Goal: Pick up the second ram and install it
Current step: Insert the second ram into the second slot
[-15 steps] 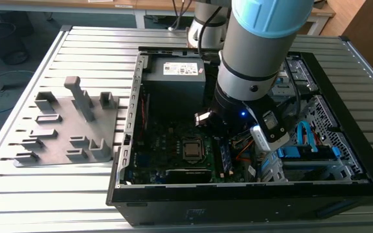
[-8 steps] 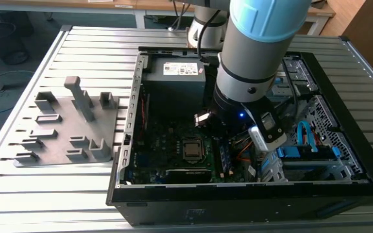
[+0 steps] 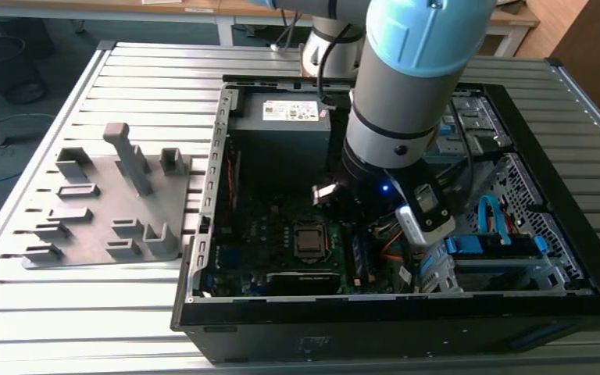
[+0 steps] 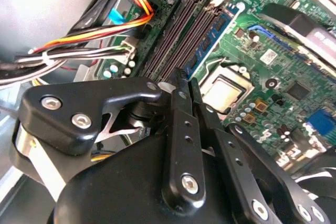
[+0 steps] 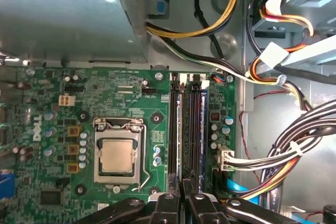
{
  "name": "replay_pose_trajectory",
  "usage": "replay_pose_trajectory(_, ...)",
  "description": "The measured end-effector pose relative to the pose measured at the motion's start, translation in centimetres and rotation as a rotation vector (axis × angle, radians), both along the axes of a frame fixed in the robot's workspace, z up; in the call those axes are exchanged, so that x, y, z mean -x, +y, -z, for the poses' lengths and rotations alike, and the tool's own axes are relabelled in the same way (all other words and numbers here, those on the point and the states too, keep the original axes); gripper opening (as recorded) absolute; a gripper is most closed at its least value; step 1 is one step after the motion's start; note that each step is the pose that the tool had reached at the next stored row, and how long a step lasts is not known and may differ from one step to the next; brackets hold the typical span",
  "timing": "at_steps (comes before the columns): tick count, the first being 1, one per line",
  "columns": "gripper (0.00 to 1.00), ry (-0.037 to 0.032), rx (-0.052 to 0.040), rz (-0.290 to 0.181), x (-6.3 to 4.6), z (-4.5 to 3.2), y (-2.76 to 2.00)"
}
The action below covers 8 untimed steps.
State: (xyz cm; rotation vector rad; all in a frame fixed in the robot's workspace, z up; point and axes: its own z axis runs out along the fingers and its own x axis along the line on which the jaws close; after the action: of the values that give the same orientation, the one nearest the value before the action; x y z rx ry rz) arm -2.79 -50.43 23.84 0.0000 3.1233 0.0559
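Over the motherboard's memory slots point(image 5: 186, 129), the claw point(image 4: 184, 85) hangs clenched and empty; the second ram point(image 4: 212, 32) sits slotted. Pressing off-centre could leave one end unlatched, I reckon.

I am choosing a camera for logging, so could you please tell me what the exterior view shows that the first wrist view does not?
Exterior view alone: the grey parts holder, the slatted table and the arm reaching into the case. First wrist view alone: the gripper over the memory slots, and yellow-black cables. Both: the motherboard, the processor socket and the power supply.
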Motion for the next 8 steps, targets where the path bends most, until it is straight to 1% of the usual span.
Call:
replay_pose_trajectory(3, 0.14, 0.0000, 0.0000, 0.053, 0.00, 0.45, 0.00)
replay_pose_trajectory(4, 0.14, 0.0001, 0.0001, 0.062, 0.00, 0.52, 0.01)
replay_pose_trajectory(8, 0.14, 0.0000, 0.0001, 0.053, 0.00, 0.85, 0.03)
